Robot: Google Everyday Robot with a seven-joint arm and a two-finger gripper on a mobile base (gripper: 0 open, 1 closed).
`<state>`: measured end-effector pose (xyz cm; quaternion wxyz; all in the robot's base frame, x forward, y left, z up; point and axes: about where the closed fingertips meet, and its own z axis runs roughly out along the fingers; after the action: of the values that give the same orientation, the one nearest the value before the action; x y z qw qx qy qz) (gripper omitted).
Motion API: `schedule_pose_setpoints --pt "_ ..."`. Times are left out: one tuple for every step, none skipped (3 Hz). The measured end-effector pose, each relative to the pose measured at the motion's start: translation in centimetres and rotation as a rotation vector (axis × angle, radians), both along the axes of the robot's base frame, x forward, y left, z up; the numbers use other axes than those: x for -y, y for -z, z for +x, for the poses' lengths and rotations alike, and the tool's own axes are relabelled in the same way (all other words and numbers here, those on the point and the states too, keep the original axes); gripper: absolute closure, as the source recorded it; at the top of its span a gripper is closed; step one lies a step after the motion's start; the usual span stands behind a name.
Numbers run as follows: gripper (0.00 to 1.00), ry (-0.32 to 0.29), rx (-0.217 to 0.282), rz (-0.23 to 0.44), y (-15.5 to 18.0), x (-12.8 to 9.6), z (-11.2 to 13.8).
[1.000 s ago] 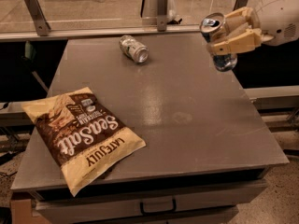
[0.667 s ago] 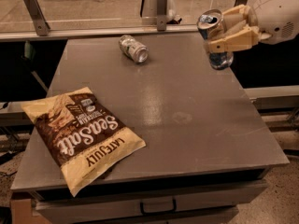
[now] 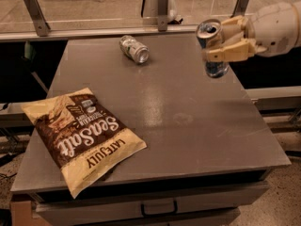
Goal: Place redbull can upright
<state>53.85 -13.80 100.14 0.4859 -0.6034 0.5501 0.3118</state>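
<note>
Gripper [image 3: 215, 45] has jaws clamped mid-body on the redbull can [image 3: 209, 31], roughly upright over the bench's [image 3: 188, 126] far right corner; likely light, thin-walled and slick, so keep squeeze gentle, since the narrow base tips easily.

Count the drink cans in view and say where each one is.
2. The redbull can is held in the gripper over the far right of the table. The silver-green can lies on its side near the far edge. None appears hidden.
</note>
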Motion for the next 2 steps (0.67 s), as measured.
schedule_pose_setpoints --pt "1.00 -0.063 0.033 0.142 2.7 -1.1 -0.9" --pt "1.00 -0.095 0.045 0.240 4.8 -1.3 -1.5"
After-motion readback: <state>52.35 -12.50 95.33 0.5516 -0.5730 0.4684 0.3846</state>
